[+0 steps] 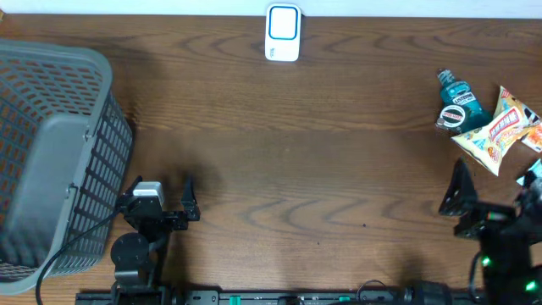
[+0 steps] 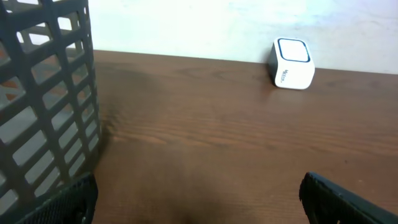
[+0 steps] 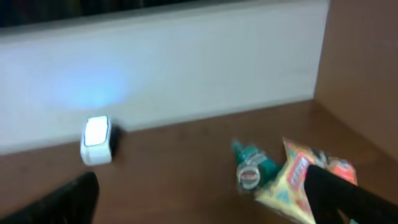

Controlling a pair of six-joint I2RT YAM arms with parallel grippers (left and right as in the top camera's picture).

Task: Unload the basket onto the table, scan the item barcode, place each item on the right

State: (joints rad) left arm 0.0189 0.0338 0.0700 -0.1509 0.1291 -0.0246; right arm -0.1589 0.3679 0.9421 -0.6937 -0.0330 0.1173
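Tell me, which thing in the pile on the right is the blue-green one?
The small bottle, on the pile's left side. It alone is teal; the snack packets beside it are yellow, orange and red.

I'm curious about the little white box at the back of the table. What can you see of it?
The white box is small, with rounded corners, and looks like smooth plastic. Its upper face has a blue frame around a pale panel; one side carries writing too small to read. It sits at the far middle of the wooden table, near the pale wall. Only the table touches it.
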